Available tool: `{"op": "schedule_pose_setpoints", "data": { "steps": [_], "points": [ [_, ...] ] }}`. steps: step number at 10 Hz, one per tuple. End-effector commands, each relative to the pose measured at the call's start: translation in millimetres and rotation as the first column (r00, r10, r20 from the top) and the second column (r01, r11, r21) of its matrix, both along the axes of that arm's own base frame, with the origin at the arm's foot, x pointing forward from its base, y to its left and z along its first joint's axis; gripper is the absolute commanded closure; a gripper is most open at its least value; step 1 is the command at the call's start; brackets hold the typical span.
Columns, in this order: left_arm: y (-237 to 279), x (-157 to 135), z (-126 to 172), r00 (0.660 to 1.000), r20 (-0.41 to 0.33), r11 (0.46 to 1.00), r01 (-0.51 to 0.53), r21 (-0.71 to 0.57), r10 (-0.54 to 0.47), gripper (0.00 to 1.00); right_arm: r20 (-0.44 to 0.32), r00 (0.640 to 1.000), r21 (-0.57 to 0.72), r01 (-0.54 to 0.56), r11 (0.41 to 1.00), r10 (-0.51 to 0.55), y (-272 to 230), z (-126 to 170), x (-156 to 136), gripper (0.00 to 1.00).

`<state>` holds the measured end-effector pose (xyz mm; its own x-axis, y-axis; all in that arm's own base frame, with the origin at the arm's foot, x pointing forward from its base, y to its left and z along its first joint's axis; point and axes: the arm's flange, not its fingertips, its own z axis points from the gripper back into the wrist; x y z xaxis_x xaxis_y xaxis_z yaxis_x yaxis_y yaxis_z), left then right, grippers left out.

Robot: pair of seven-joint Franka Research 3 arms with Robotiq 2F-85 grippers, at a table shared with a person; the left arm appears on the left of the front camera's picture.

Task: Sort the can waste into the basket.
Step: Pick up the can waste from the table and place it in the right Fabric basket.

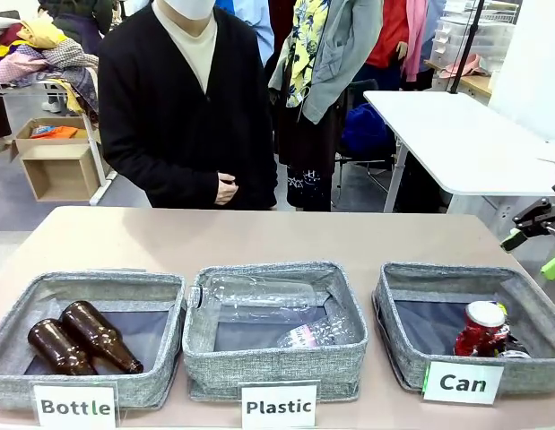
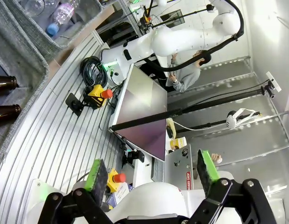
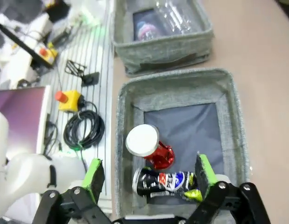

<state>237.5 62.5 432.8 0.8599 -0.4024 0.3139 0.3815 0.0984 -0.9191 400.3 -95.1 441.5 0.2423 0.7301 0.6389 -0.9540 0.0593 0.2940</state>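
two cans [image 3: 156, 163], one basket [image 3: 233, 100], three baskets total

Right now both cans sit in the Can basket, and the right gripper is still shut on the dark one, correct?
Not quite. Both cans, the red can and the dark can, do lie in the Can basket, but the right gripper is open above them, holding nothing. The right wrist view shows its green pads spread apart, clear of the dark can.

Two brown bottles [image 1: 80, 337] are lying in the Bottle basket [image 1: 17, 327] on the counter [image 1: 259, 237]; clear plastic bottles [image 1: 268, 305] are lying in the Plastic basket [image 1: 273, 367]. A person [image 1: 183, 107] is standing behind.
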Motion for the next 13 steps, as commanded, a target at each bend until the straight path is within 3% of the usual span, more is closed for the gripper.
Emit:
{"op": "schedule_pose_setpoints", "data": {
  "steps": [1,2,3,4,5,6,8,10,11,12,13],
  "points": [
    [2.2,-3.7,-0.8,1.0,0.01,1.0,0.012,-0.01,-0.012,0.0,-0.109,0.985,0.125,0.148,0.981,-0.135,-7.0,6.7,9.5,0.0],
    [2.2,-3.7,-0.8,1.0,0.01,1.0,0.012,-0.01,-0.012,0.0,-0.247,0.935,0.221,0.309,0.925,-0.254,-14.9,12.4,13.7,0.0],
    [2.2,-3.7,-0.8,1.0,0.01,1.0,0.012,-0.01,-0.012,0.0,-0.378,0.834,0.256,0.511,0.82,-0.402,-28.4,16.8,17.7,0.0],
    [2.2,-3.7,-0.8,1.0,0.01,1.0,0.012,-0.01,-0.012,0.0,-0.525,0.683,0.2,0.678,0.707,-0.507,-36.8,15.2,21.6,0.0],
    [2.2,-3.7,-0.8,1.0,0.01,1.0,0.012,-0.01,-0.012,0.0,-0.67,0.465,0.053,0.808,0.587,-0.579,-40.3,7.2,26.1,0.0],
    [2.2,-3.7,-0.8,1.0,0.01,1.0,0.012,-0.01,-0.012,0.0,-0.722,0.345,-0.061,0.832,0.551,-0.6,-42.2,-3.7,31.7,0.0],
    [2.2,-3.7,-0.8,1.0,0.01,1.0,0.012,-0.01,-0.012,0.0,-0.794,0.158,-0.206,0.838,0.506,-0.586,-46.3,-18.5,35.9,0.0],
    [2.2,-3.7,-0.8,1.0,0.01,1.0,0.012,-0.01,-0.012,0.0,-0.826,0.138,-0.209,0.825,0.524,-0.547,-49.5,-23.8,37.7,0.0],
    [2.2,-3.7,-0.8,1.0,0.01,1.0,0.012,-0.01,-0.012,0.0,-0.833,0.148,-0.201,0.817,0.541,-0.534,-48.5,-25.7,42.2,0.0],
    [2.2,-3.7,-0.8,1.0,0.01,1.0,0.012,-0.01,-0.012,0.0,-0.777,0.176,-0.247,0.798,0.55,-0.605,-55.4,-33.5,36.0,0.0],
    [2.2,-3.7,-0.8,1.0,0.01,1.0,0.012,-0.01,-0.012,0.0,-0.777,0.176,-0.247,0.798,0.55,-0.605,-55.4,-33.5,36.0,0.0]
  ]
}}
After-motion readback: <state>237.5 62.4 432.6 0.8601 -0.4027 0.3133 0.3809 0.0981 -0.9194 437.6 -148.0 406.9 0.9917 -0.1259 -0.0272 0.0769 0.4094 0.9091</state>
